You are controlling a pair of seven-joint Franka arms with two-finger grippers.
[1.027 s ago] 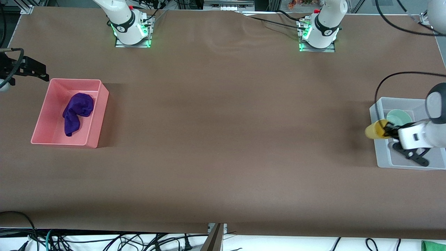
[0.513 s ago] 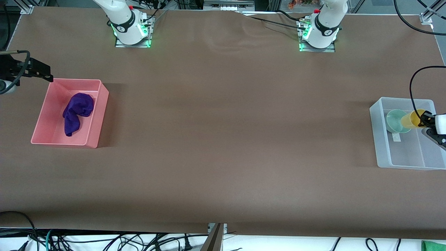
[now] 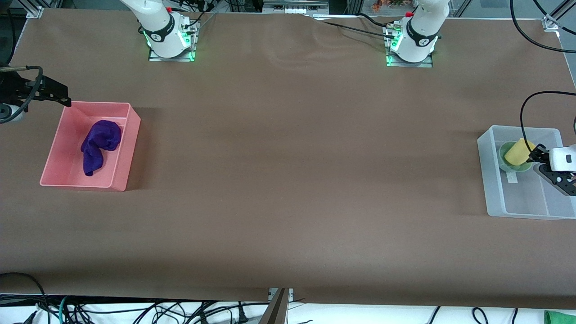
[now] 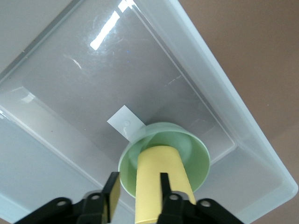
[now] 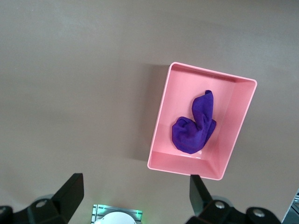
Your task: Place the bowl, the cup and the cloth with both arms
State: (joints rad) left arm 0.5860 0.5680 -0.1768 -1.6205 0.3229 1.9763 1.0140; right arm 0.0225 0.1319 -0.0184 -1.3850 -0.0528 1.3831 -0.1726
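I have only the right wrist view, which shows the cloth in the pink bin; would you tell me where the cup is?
Observer: The cup leans tilted with its lower end in the bowl, inside the clear bin at the left arm's end of the table.
Operator: Thank you. Is the left gripper gripping it?
Observer: It seems not. The left gripper is open around the cup, and one of its fingers stands clear of it.
Operator: And where does my right gripper hang?
Observer: In the front view, the right gripper is over the table just beside the pink bin, not over its inside.
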